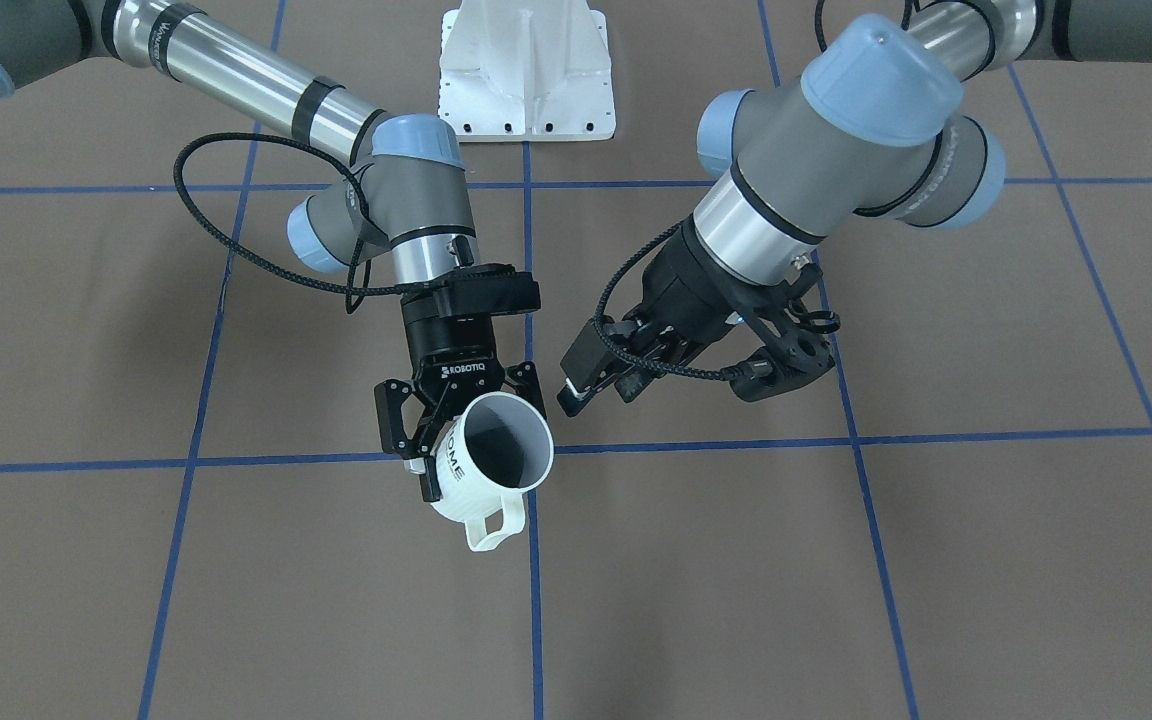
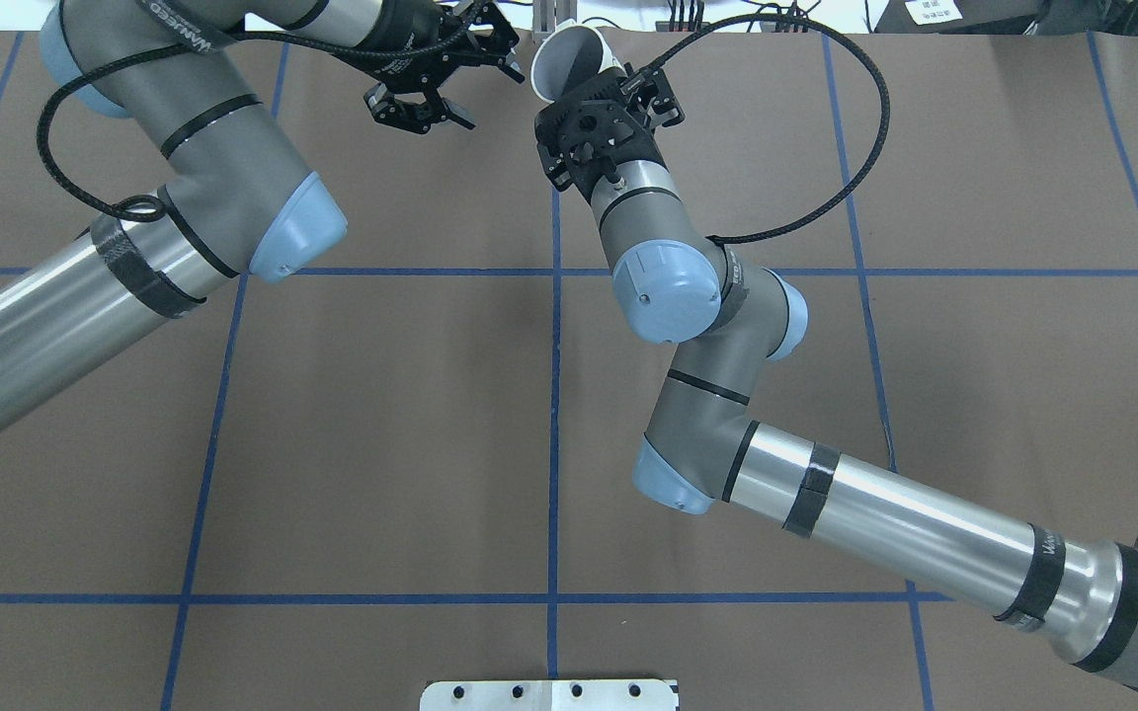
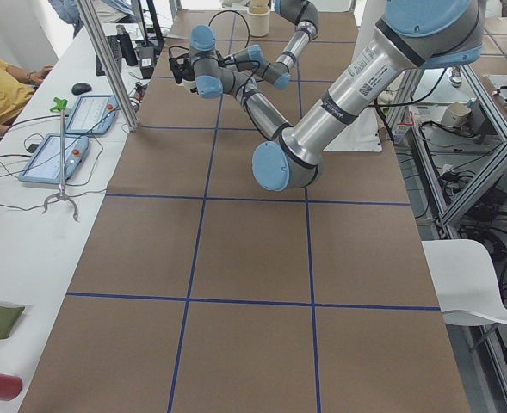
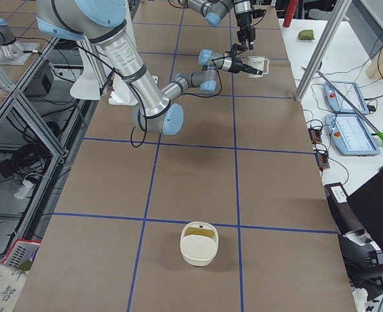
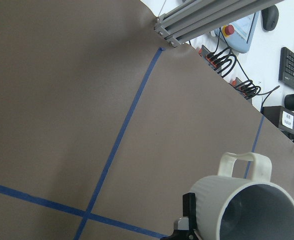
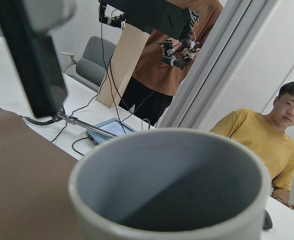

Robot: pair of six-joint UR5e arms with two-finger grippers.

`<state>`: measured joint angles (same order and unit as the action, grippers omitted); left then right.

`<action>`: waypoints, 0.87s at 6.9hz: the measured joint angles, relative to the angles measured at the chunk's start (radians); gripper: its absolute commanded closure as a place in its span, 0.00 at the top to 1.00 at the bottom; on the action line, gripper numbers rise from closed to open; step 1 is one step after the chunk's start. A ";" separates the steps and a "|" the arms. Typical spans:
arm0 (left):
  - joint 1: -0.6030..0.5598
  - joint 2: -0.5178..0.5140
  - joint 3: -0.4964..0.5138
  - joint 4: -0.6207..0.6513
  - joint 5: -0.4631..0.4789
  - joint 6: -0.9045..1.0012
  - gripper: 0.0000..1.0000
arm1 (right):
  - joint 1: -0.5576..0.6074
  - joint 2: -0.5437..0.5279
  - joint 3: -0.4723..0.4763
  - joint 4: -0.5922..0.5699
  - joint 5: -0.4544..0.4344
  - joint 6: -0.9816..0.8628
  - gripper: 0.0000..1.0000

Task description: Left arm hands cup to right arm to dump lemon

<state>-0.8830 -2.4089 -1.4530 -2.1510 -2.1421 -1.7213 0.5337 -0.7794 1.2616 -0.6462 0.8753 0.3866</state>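
Brown paper with a blue tape grid covers the tabletop [image 1: 936,560] in the front-facing view. Above it the right tool [image 1: 466,425] pinches the cup [image 1: 496,470] across its body, both fingers on the outside. The cup is off the surface, tilted, its handle pointing away from the robot's white base plate [image 1: 526,70]. The left tool [image 1: 586,385] hangs just beside the cup on the robot's left, not touching it.

From overhead, the cup [image 2: 569,64] shows past the right wrist at the far edge – the left tool [image 2: 441,89] sits near it with its fingers spread and nothing between them.

Seen from the right end, the cup [image 4: 255,65] is far down the tabletop, and a cream container [image 4: 199,244] stands well apart from it at the near end.

The left wrist camera catches the cup [image 5: 246,205] with a black finger [image 5: 189,212] against its ribbed side.

The right wrist camera looks into the cup's [image 6: 171,185] grey inside – a finger [image 6: 32,55] above it, two people beyond.
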 measured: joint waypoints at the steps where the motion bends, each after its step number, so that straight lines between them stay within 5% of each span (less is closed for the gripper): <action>1: 0.006 -0.005 0.001 -0.001 0.000 0.001 0.44 | -0.006 0.000 0.002 0.000 -0.002 -0.010 0.00; 6: 0.017 -0.011 0.006 -0.002 0.001 0.002 0.44 | -0.025 0.002 0.027 0.002 -0.009 -0.017 0.00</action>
<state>-0.8662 -2.4196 -1.4468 -2.1533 -2.1414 -1.7196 0.5091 -0.7778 1.2885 -0.6443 0.8661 0.3698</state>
